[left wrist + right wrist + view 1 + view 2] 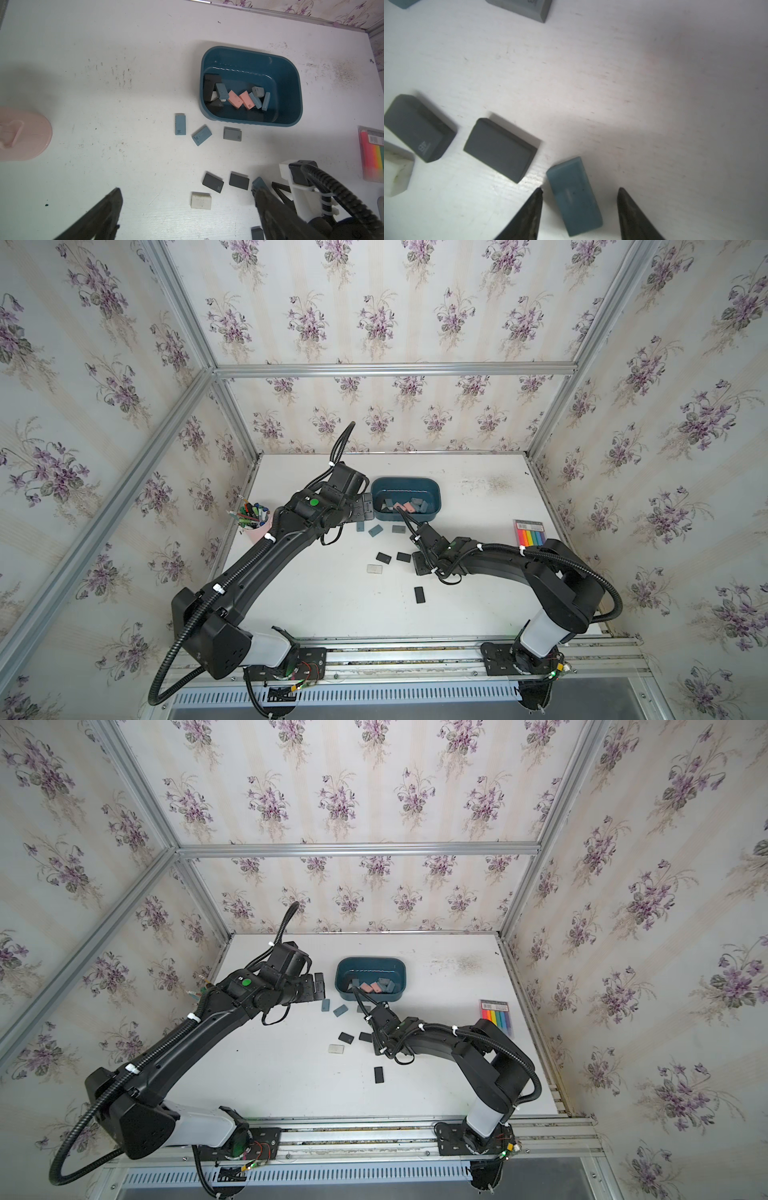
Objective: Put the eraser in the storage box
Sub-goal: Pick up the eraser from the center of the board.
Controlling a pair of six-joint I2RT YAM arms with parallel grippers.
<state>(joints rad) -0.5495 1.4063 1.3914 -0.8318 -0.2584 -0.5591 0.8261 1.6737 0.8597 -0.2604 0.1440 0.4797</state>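
Eraser, a slate-blue rectangular rubber block, lies flat on the white desk, outside the box, between the two dark fingers of the right tool. That tool stands partly open around it, with a strip of desk showing on each side, so it grips nothing. Just beside the block lie two dark grey rectangular erasers, and past them a white one.

The dark teal-blue rounded plastic storage box sits just below the middle of the frame in both top views. It holds pink, blue, grey and black erasers. The right tool hangs below it, apart from it. Three blue-grey erasers lie along the box's lower edge.

The left tool is spread wide and empty, just beside the box's left wall in both top views. A pink pen cup stands at mid-left and a rainbow-striped packet at mid-right.
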